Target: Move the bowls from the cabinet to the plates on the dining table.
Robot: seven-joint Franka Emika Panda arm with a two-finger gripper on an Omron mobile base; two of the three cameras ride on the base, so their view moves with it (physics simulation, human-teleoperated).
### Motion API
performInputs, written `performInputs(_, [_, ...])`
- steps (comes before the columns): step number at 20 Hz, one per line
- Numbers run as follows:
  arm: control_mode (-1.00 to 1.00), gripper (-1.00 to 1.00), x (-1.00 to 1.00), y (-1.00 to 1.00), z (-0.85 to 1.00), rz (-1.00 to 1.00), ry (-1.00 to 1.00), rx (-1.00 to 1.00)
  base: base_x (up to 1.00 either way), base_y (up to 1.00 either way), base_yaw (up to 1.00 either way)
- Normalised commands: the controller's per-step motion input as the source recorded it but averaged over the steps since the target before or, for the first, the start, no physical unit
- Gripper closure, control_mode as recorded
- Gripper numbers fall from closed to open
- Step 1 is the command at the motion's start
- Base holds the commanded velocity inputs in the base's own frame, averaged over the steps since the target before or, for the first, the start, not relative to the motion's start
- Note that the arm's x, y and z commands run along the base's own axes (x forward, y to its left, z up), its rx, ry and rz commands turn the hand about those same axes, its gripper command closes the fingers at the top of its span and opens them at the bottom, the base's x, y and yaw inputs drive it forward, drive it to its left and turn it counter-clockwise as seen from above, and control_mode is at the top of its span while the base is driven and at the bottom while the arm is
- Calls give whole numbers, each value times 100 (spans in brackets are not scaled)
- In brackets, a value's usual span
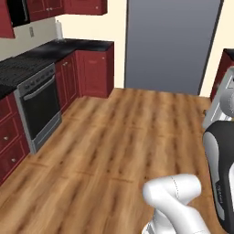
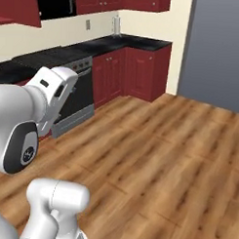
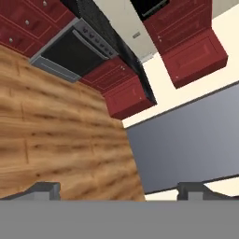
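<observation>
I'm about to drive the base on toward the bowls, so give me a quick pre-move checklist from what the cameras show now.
1. Pincer open: ok, its tips stand wide apart in the hand view.
2. Pincer empty: ok, nothing between the tips.
3. Floor ahead free of obstacles: ok in both base views.
4. Oven door shut, not blocking the path: ok.
5. Wall cabinets in sight: ok, but which one holds the bowls: cannot tell.
6. Cabinet doors already open: cannot tell.
</observation>
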Motion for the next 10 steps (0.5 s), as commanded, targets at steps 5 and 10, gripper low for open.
performInputs(5, [100, -100, 0, 0, 0, 0, 0, 0, 43, 29, 29])
performInputs(10, [100, -100, 0, 0, 0, 0, 0, 0, 45, 27, 29])
